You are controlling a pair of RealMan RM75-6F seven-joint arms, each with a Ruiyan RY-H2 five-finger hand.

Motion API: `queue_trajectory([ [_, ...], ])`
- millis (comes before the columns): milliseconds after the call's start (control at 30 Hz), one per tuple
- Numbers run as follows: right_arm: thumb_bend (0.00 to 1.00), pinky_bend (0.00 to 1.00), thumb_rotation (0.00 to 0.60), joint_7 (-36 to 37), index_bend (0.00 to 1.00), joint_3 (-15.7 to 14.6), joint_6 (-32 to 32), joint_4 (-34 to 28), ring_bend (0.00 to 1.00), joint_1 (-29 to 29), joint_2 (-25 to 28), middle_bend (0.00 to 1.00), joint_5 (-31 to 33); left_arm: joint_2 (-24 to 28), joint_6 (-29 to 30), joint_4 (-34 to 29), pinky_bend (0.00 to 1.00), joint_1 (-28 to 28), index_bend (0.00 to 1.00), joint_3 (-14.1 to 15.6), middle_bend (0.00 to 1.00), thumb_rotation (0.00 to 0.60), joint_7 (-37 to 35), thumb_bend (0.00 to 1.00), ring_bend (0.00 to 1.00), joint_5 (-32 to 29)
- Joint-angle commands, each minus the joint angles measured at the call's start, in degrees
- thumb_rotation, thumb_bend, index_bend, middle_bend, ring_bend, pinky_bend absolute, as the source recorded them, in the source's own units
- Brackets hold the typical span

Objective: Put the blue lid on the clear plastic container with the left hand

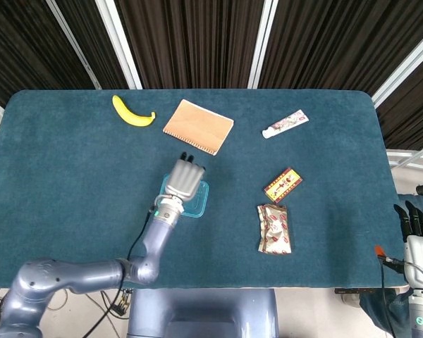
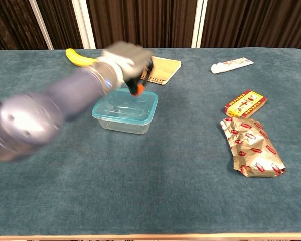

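Note:
The clear plastic container (image 2: 123,123) stands at mid-table with the blue lid (image 2: 124,105) lying flat on top of it. In the head view the lid shows on both sides of my left hand (image 1: 183,177). That hand (image 2: 124,61) hovers above the container's far edge, blurred by motion, its fingers curled in and holding nothing. It is clear of the lid. My right hand (image 1: 416,221) hangs off the table's right edge, low in the head view, holding nothing, its dark fingers straight.
Along the far side lie a banana (image 1: 132,113), a tan notebook (image 1: 198,125) and a white tube (image 1: 285,124). A red packet (image 1: 282,184) and a crumpled foil bag (image 1: 274,228) sit right of the container.

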Motion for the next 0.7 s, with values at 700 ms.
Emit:
queue_trajectory([
  [700,0.29,0.00,0.600,-0.5,0.10,0.1,0.0,0.1,0.04,0.0,-0.2,0.03,0.4,8.0,-2.2,-4.0,0.18,5.8,0.67,4.8,0.56,0.600,-5.8,0.49,0.25,4.4],
])
